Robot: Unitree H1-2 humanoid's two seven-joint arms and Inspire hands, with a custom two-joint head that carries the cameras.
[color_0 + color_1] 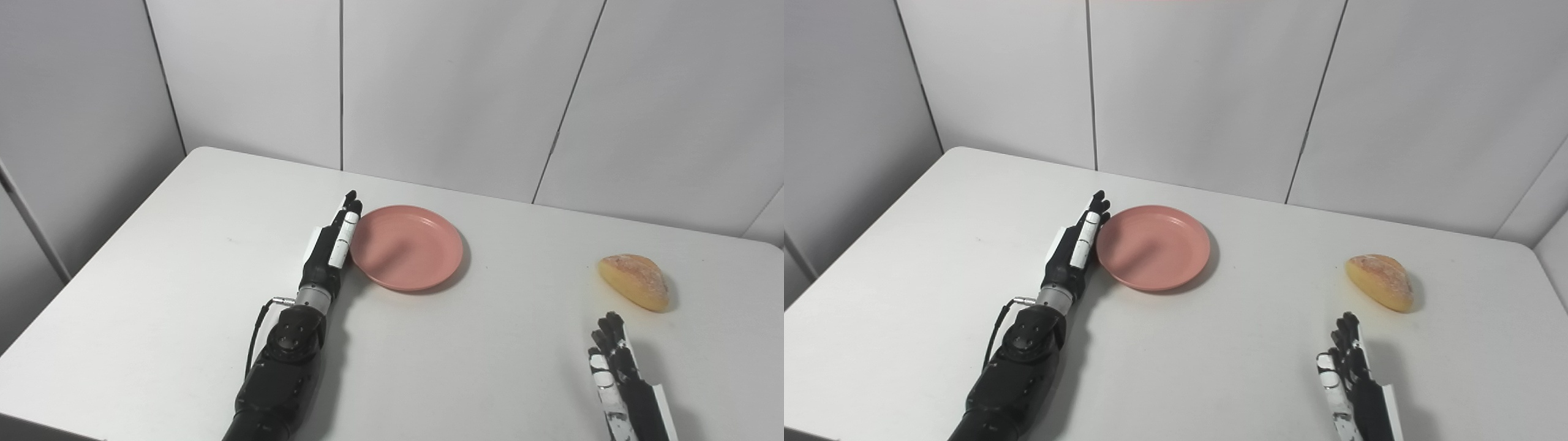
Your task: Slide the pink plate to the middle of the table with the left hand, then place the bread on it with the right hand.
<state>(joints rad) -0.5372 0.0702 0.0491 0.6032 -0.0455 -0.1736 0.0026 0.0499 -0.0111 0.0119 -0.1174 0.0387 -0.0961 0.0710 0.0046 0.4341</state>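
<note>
- left hand [334,244]: flat, fingers straight and pressed together, edge-on against the pink plate's [407,247] left rim
- plate sits about mid-table [184,257], directly right of that hand
- bread [634,282]: far right, long axis diagonal, just beyond the right hand [618,373]
- right hand: fingers extended, holding nothing, nearer arm for the bread

A bare lab-like test cell: plain white table [184,257] boxed in by blank white wall panels [459,92].

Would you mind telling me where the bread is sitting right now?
The bread lies on the table's right side, apart from the pink plate at centre and just beyond the right robot hand.
</note>
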